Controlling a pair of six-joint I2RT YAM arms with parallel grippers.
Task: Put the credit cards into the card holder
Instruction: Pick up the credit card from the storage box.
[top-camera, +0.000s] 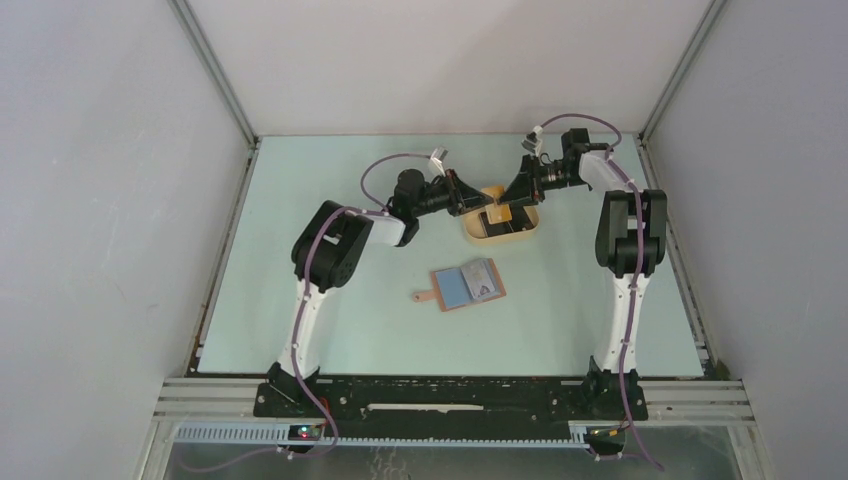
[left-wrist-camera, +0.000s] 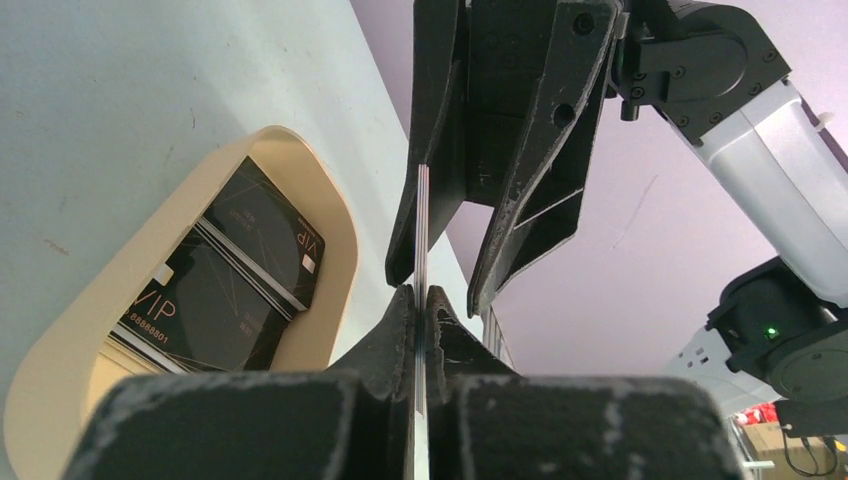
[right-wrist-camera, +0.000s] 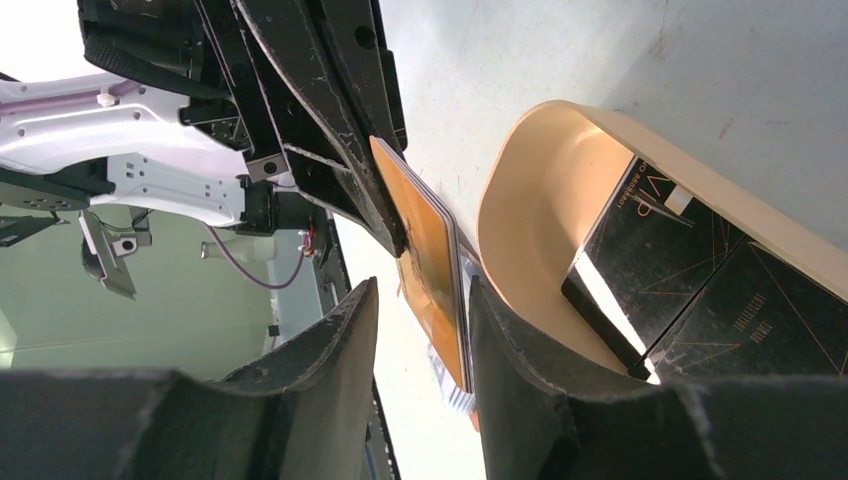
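An orange-yellow stack of credit cards (right-wrist-camera: 425, 250) hangs on edge above the beige tray (top-camera: 472, 232). In the left wrist view the stack (left-wrist-camera: 421, 225) shows edge-on. My left gripper (left-wrist-camera: 421, 300) is shut on its near end. My right gripper (right-wrist-camera: 420, 290) is open around the other end, with the stack resting against one finger and a gap to the other. In the top view the two grippers, left (top-camera: 480, 207) and right (top-camera: 512, 197), meet over the tray. The card holder (top-camera: 467, 285) lies open on the table in front of the tray, bluish pockets up.
Black pieces printed VIP (left-wrist-camera: 225, 275) line the tray's floor, also seen in the right wrist view (right-wrist-camera: 700, 270). The tray's raised rim (right-wrist-camera: 520, 170) stands just beside the held stack. White walls enclose the table on three sides.
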